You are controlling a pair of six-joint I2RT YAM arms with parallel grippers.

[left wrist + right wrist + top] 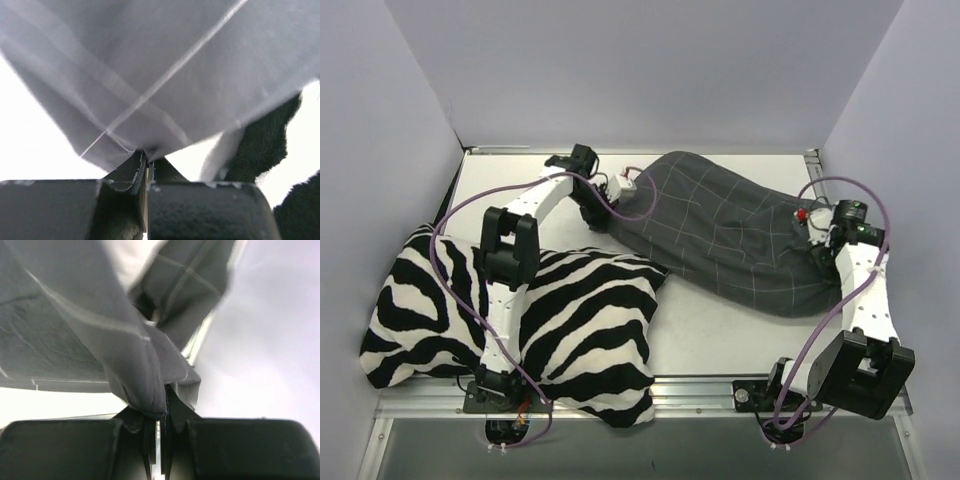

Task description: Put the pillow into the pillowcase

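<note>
The top view alone takes in the whole plush zebra cushion at 8 o'clock and the bulging grey checked pillowcase at 3 o'clock, while the wrist views show left gripper and right gripper each clenched on its thin, creased fabric.

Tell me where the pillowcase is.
In the top view the pillowcase lies right of centre, held between the left gripper and right gripper, just beyond the zebra cushion.
</note>
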